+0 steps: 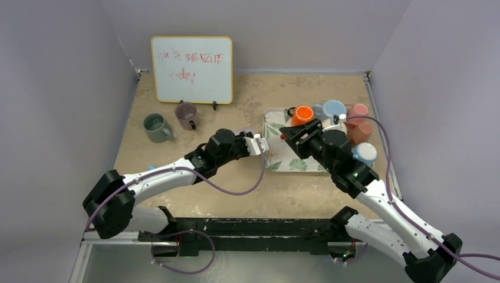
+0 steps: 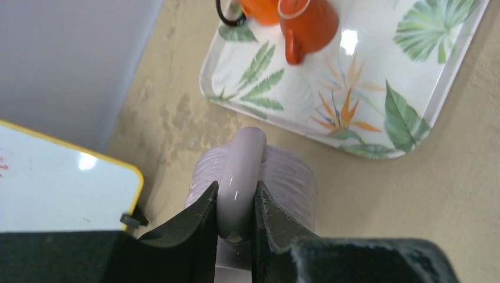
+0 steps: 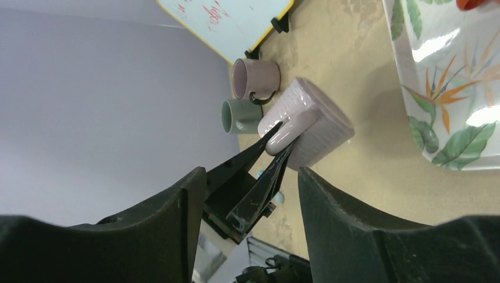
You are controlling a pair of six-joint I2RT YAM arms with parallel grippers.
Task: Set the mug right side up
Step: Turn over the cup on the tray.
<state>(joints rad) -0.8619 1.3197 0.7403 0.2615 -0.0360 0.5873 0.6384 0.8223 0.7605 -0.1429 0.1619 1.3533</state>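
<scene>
Nearest, the left gripper point(image 2: 236, 203) is clamped on the mug point(image 2: 289, 183) by its handle point(image 2: 243, 159), just left of the tray point(image 2: 365, 65). It clears the table point(image 2: 413, 194). We judge it rigid, slick and breakable, so the handle suits. The right gripper point(image 3: 250, 177) gapes empty.

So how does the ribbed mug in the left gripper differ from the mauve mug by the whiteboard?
The ribbed mug is pale lilac and grooved; the mauve mug is darker and smooth. The ribbed mug is clamped by its handle in the left gripper; the mauve mug stands free, mouth up, beside the green mug. Both have loop handles.
</scene>
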